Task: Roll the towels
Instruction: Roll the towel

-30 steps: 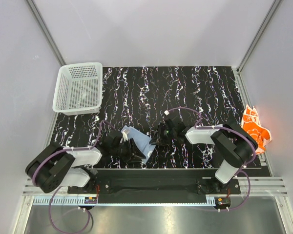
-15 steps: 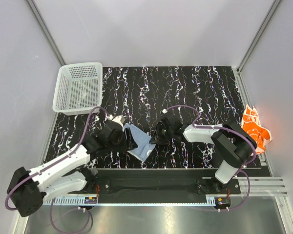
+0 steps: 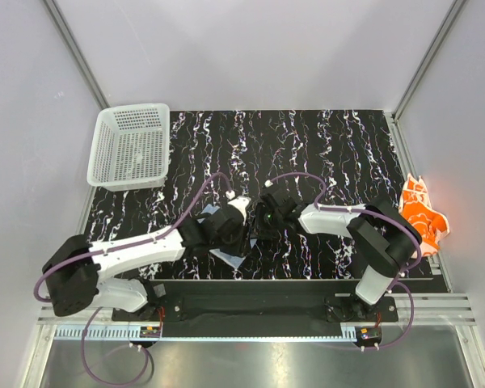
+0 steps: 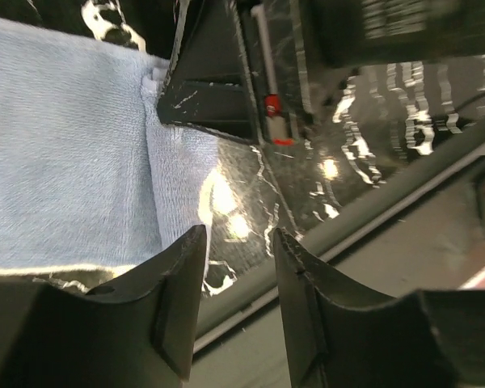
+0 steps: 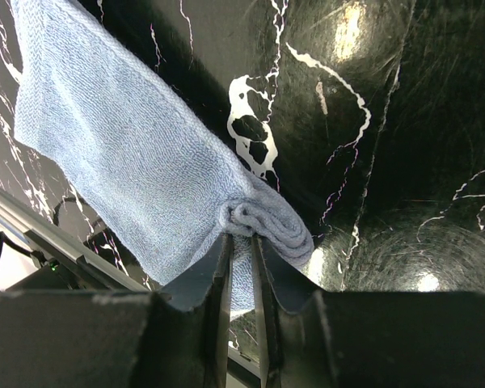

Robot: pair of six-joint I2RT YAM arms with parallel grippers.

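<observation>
The light blue towel lies near the table's front edge, mostly covered by both grippers. In the right wrist view the towel stretches away to the upper left, and my right gripper is shut on its rolled-up end. My left gripper hovers over the towel's right edge, jaws open with only the mat between them. From above, the left gripper sits right beside the right gripper. The orange flower-print towel lies crumpled at the table's right edge.
A white perforated basket stands at the back left corner of the black marbled mat. The mat's front edge and a metal rail run just beyond the left fingertips. White walls enclose the table on three sides.
My left arm has swung from the towel's left side across it, up to the right gripper; its jaws widened, then narrowed a little. The right gripper kept its pinch and crept slightly left.
</observation>
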